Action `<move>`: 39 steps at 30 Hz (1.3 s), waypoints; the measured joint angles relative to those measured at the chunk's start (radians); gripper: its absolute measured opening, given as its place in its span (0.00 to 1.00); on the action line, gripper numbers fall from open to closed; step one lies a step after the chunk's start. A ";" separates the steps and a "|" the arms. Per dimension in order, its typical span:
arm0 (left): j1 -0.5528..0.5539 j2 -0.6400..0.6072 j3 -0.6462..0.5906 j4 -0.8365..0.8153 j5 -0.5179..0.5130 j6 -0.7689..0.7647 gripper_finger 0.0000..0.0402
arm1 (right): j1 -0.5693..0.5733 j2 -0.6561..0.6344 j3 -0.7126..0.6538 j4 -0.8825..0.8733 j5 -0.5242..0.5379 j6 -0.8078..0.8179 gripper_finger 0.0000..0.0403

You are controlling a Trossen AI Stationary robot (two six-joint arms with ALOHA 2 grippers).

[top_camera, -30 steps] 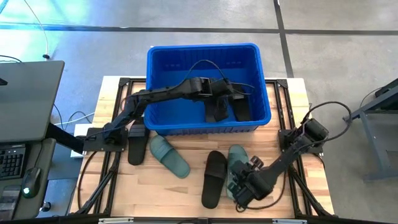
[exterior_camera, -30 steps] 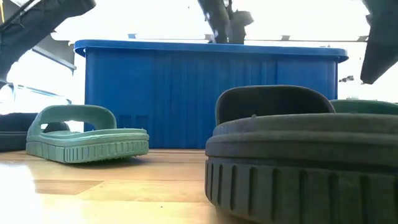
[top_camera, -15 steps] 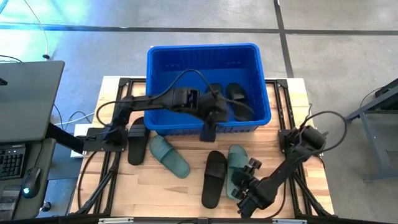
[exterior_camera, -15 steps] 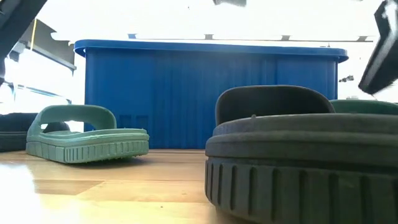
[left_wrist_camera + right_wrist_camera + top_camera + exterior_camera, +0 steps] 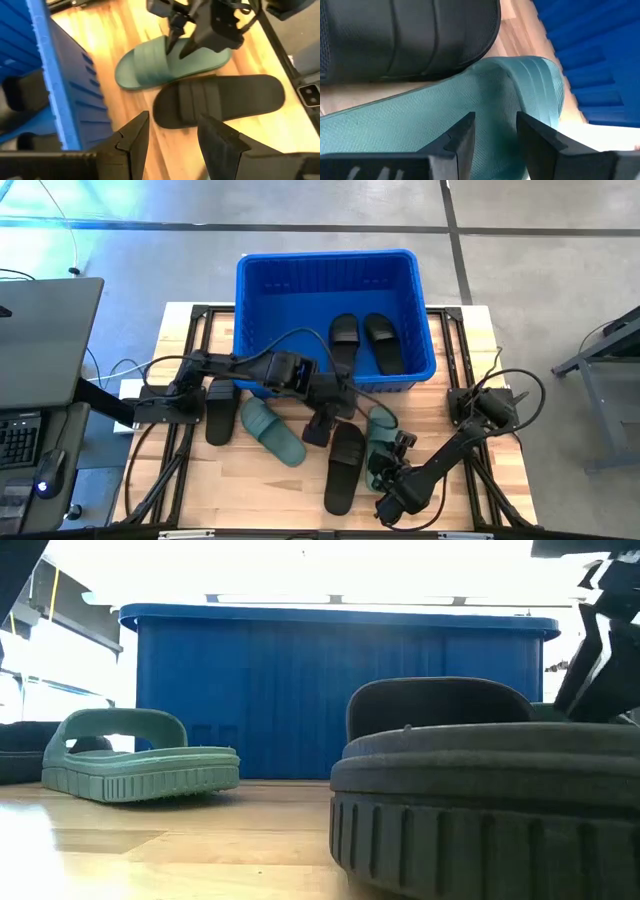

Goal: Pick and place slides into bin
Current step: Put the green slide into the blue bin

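High view: large rectangular bright blue plastic bin (image 5: pixel 258 300) with ribbed walls at the far side of a pale wooden tabletop (image 5: pixel 290 485), holding two black open-toe slides (image 5: pixel 344 336) side by side near its right end. Four more sandals outside: a black one (image 5: pixel 221 411) at left, a sage green one (image 5: pixel 273 431) just beside it, another black one (image 5: pixel 346 467) centre front, a second green one (image 5: pixel 380 445) touching its right edge. Left gripper (image 5: pixel 318 426) high over the table just in front of the bin; right gripper (image 5: pixel 384 472) over the right-hand green sandal. Grey concrete floor with dark seams around; a grey desk at left.

Low view: ribbed black sole large in front, green sandal at left with wide arched strap, blue wall behind.

Left wrist view: fingers (image 5: pixel 134 139) parted with nothing between them, above the black sandal's toe.

Right wrist view: fingers (image 5: pixel 461 135) spread, empty, close over the green textured footbed.
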 joint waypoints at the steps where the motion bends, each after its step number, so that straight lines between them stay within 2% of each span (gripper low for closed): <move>1: -0.008 0.000 0.000 -0.003 -0.001 -0.011 0.37 | 0.000 0.000 0.000 0.000 -0.001 0.000 0.33; 8: -0.038 -0.012 0.000 -0.019 -0.015 -0.022 0.37 | 0.021 0.000 0.001 0.000 -0.061 0.000 0.33; 18: -0.034 -0.011 0.000 -0.034 -0.029 -0.040 0.37 | 0.033 0.000 0.002 -0.040 0.035 -0.054 0.33; 22: -0.034 -0.011 0.000 -0.035 -0.054 -0.037 0.37 | 0.013 0.000 -0.010 -0.066 0.054 -0.053 0.33; 29: -0.034 -0.011 0.000 -0.032 -0.055 -0.045 0.37 | -0.034 -0.001 -0.117 0.019 -0.015 -0.061 0.33; 35: -0.035 -0.011 0.000 -0.008 -0.041 -0.077 0.37 | -0.081 0.000 -0.144 -0.002 0.054 -0.061 0.33; 39: -0.035 -0.011 0.000 -0.004 -0.040 -0.104 0.37 | -0.118 0.000 -0.144 0.023 0.057 -0.061 0.32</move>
